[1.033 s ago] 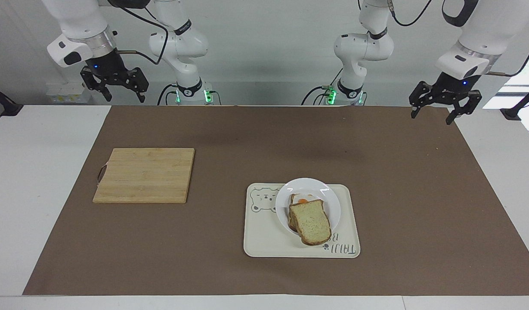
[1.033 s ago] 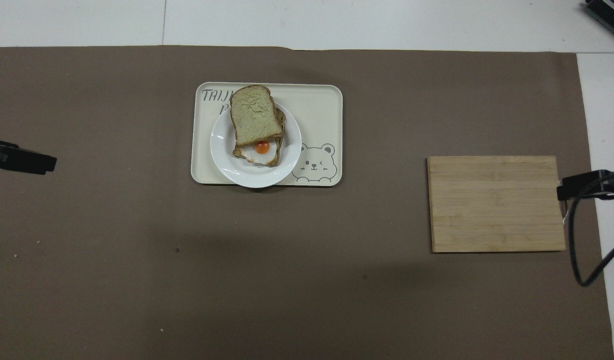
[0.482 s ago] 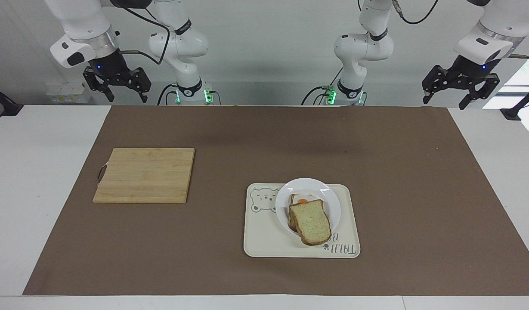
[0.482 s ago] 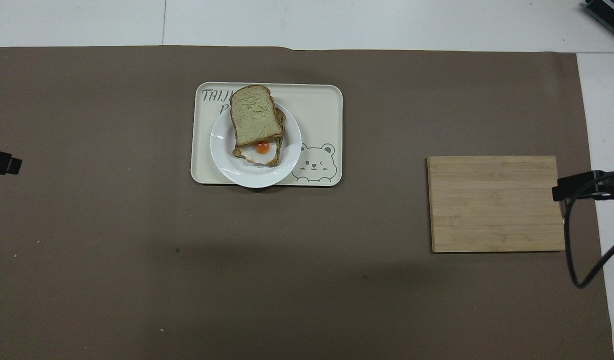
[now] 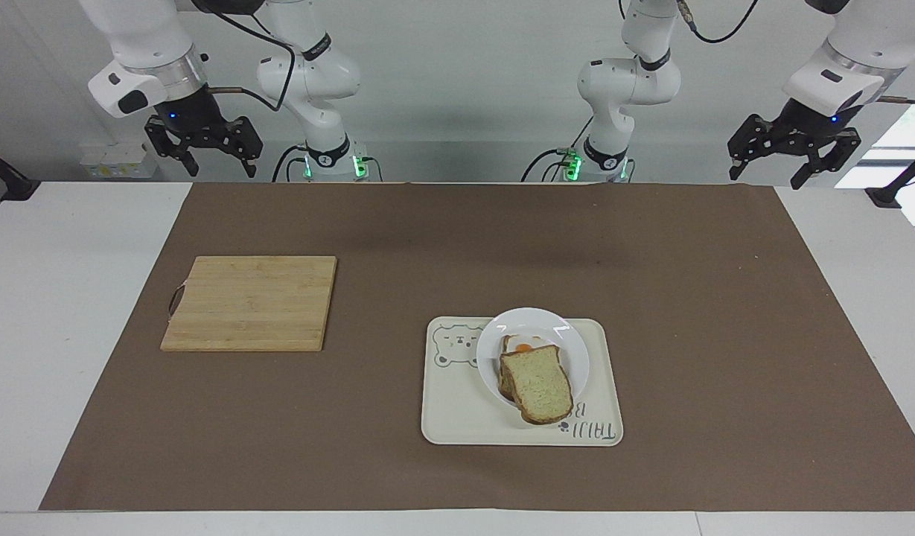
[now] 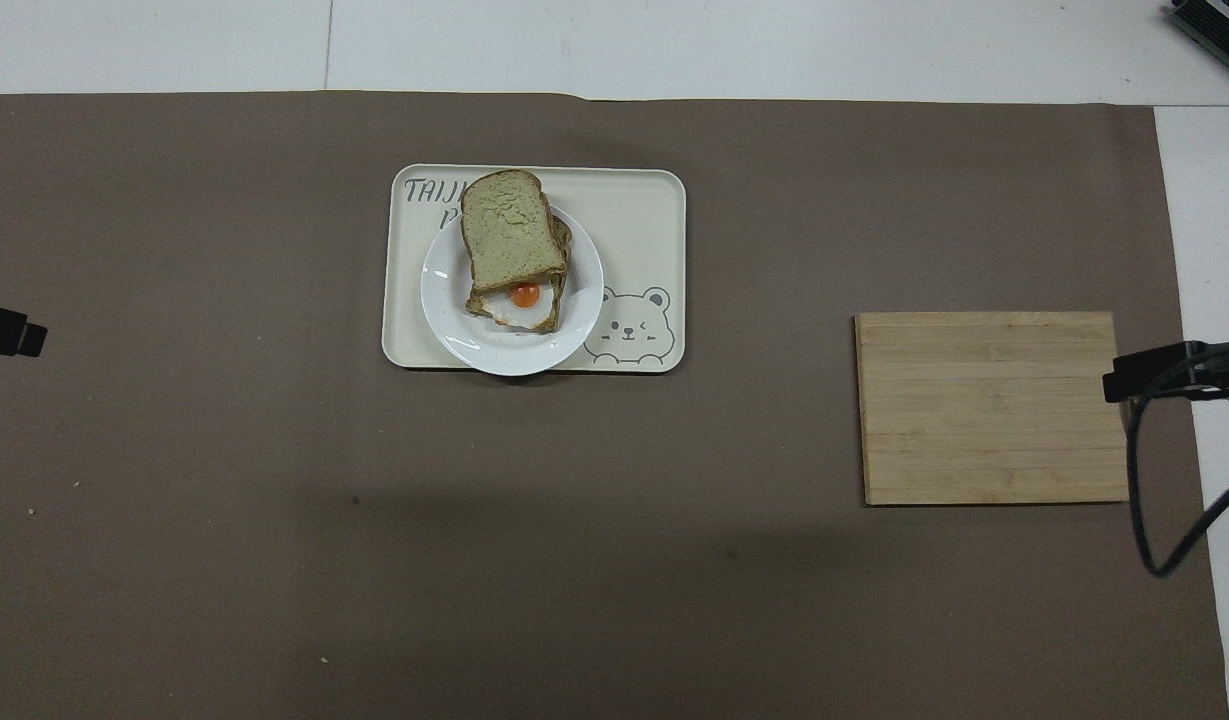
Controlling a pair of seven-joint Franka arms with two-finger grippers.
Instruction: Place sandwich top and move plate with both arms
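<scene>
1. Top slice (image 5: 537, 384): pale speckled bread lying on the egg slice (image 5: 518, 348) on the plate. It sits skewed toward the plate's edge farther from the robots, overhanging the rim, so the yolk and white show at the nearer edge. Judged placed, though off-centre.

2. Plate (image 5: 569, 346): white, round, resting on the tray (image 5: 457, 402), at the tray's end toward the left arm, its nearer rim just past the tray's edge. Judged already moved onto the tray.

3. Board (image 5: 250, 302): bare wood, toward the right arm's end of the desk (image 5: 397, 238), well apart from the tray; roughly 10 o'clock of the plate in the facing view.

4. Left gripper (image 5: 792, 152): raised over the desk's corner by its own base; jaws wide apart, holding nothing. Plate lies well apart, about 7 o'clock of it in the facing view.

5. Right gripper (image 5: 204, 149): raised by its own base; jaws wide apart, holding nothing. Plate well apart, about 4 o'clock; board nearly at 6 o'clock.

6. Both arms stand clear of the food, which suits finished work.
</scene>
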